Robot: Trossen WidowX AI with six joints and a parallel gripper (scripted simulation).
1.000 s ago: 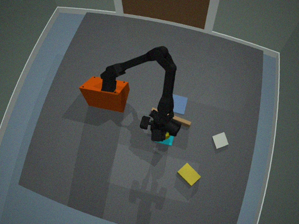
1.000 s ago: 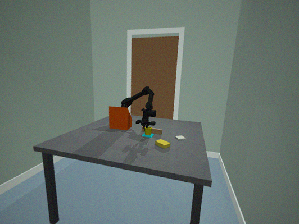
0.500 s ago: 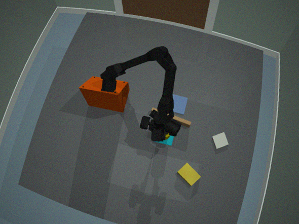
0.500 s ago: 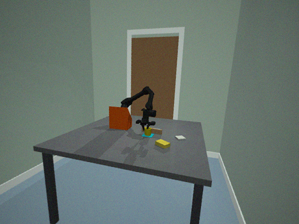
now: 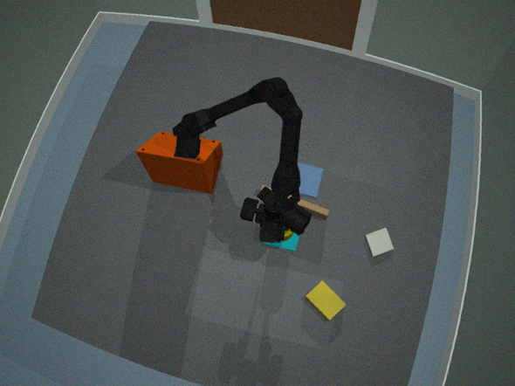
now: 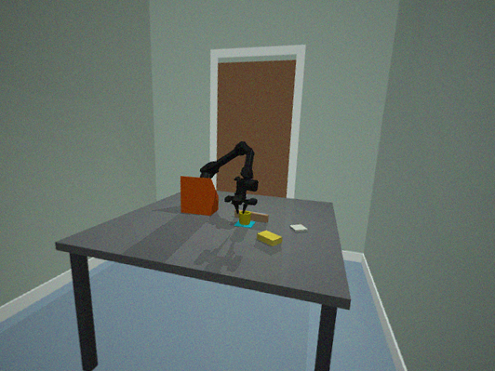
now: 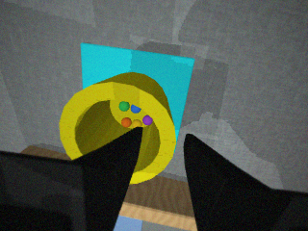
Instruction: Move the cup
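gripper (image 7: 161,144): fingers parted, gripping nothing, one fingertip inside the cup rim, one outside | cup (image 7: 98,126): upright on the cyan pad (image 7: 106,60), marbles (image 7: 136,115) at the bottom | blue pad (image 5: 312,178): beyond a wooden block (image 5: 318,210), bare

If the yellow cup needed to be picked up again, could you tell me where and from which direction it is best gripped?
Grip the yellow cup by its rim wall from above, one finger inside and one outside. It stands upright on the cyan pad, so a top approach keeps the marbles in.
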